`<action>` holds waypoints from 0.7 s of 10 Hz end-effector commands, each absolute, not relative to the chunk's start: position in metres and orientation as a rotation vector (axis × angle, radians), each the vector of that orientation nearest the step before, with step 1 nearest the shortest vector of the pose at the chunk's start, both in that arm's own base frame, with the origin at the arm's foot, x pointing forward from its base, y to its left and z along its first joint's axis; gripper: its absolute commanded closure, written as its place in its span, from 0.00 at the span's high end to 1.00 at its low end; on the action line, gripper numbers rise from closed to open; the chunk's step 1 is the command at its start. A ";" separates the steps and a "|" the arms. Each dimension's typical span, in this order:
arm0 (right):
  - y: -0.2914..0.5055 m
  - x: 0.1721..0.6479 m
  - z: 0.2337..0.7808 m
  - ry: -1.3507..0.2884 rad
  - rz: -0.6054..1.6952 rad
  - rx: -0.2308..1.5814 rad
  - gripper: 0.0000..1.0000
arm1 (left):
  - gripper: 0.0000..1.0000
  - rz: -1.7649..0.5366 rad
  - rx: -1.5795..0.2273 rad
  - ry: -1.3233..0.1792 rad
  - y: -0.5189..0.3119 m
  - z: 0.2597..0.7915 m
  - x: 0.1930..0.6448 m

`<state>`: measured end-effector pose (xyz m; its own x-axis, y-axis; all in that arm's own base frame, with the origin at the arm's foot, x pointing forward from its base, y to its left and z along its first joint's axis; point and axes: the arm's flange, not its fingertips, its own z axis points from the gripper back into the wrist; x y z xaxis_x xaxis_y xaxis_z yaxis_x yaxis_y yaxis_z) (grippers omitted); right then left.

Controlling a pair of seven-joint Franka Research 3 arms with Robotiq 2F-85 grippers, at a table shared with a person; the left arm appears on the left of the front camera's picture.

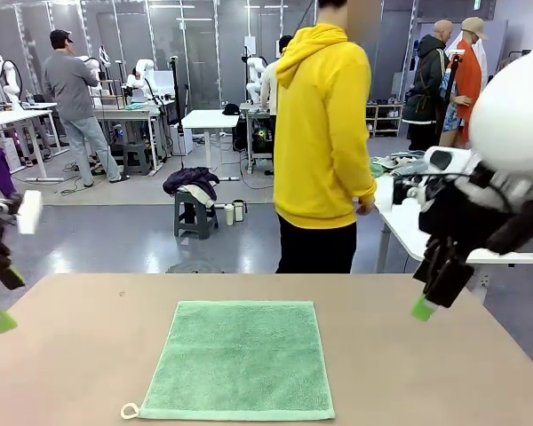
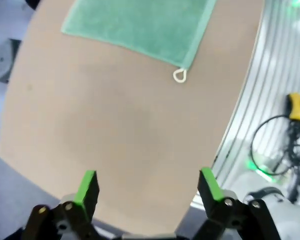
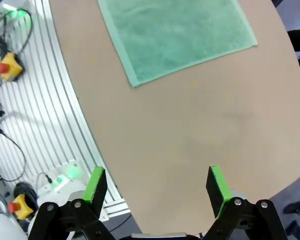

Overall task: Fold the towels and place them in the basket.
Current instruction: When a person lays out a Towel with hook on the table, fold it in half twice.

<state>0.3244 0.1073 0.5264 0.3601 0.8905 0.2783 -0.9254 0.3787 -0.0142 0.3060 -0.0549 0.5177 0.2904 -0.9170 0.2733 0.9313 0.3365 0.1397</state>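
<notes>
Jaws wide and empty on both sides: left gripper (image 2: pixel 147 182) and right gripper (image 3: pixel 157 182) hang above opposite ends of the table (image 1: pixel 409 355); the mint green towel (image 1: pixel 240 359) (loop (image 1: pixel 130 410) at its near corner) lies flat and unfolded mid-table; folding and stowing look entirely undone.

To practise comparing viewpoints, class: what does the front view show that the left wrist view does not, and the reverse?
Front view alone of the two: a person in a yellow hoodie standing beyond the table. Left wrist view alone: a yellow box with a red button off the table's edge. Both: the mint green towel flat on the tan table, with its corner loop.
</notes>
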 end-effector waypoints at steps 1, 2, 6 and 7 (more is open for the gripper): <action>0.121 0.335 0.503 -0.238 1.212 0.111 1.00 | 1.00 -1.255 0.035 -0.321 -0.069 0.482 0.308; 0.125 0.337 0.491 -0.233 1.252 0.099 1.00 | 1.00 -1.288 0.025 -0.296 -0.076 0.473 0.308; 0.132 0.335 0.481 -0.221 1.283 0.085 1.00 | 1.00 -1.321 0.002 -0.278 -0.087 0.492 0.327; 0.132 0.335 0.481 -0.221 1.283 0.085 1.00 | 1.00 -1.321 0.002 -0.278 -0.087 0.492 0.327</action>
